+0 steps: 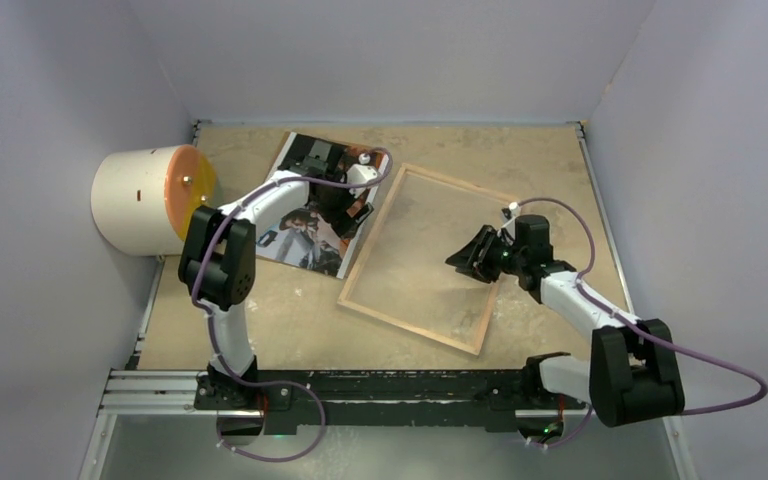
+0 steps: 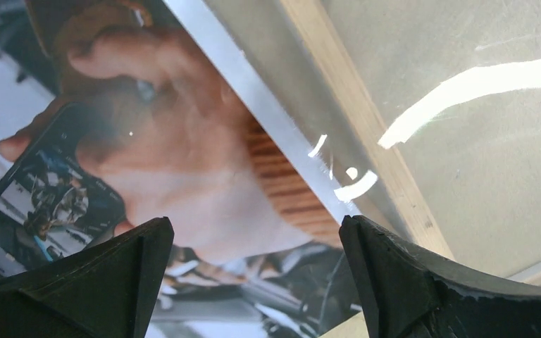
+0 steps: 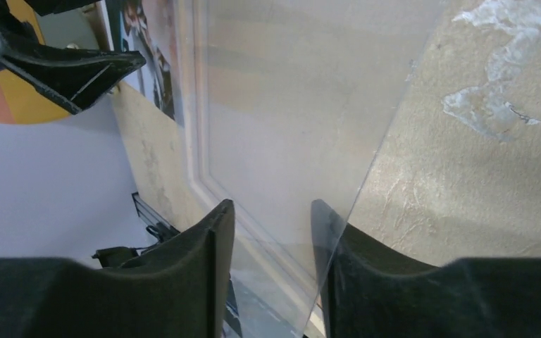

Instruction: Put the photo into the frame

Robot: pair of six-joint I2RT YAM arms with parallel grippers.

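The photo lies face up at the back left of the table; it fills about the left half of the left wrist view. The frame lies beside it, a light wood border with the table showing through, and its rail shows in the left wrist view. My left gripper is open and empty just above the photo's right edge, next to the frame's left rail. My right gripper is open low inside the frame near its right rail. In the right wrist view the clear pane stands between the jaws, with its edge crossing the right finger.
A white cylinder with an orange face lies at the left table edge beside the left arm. Grey walls close in the back and both sides. A black metal rail runs along the near edge.
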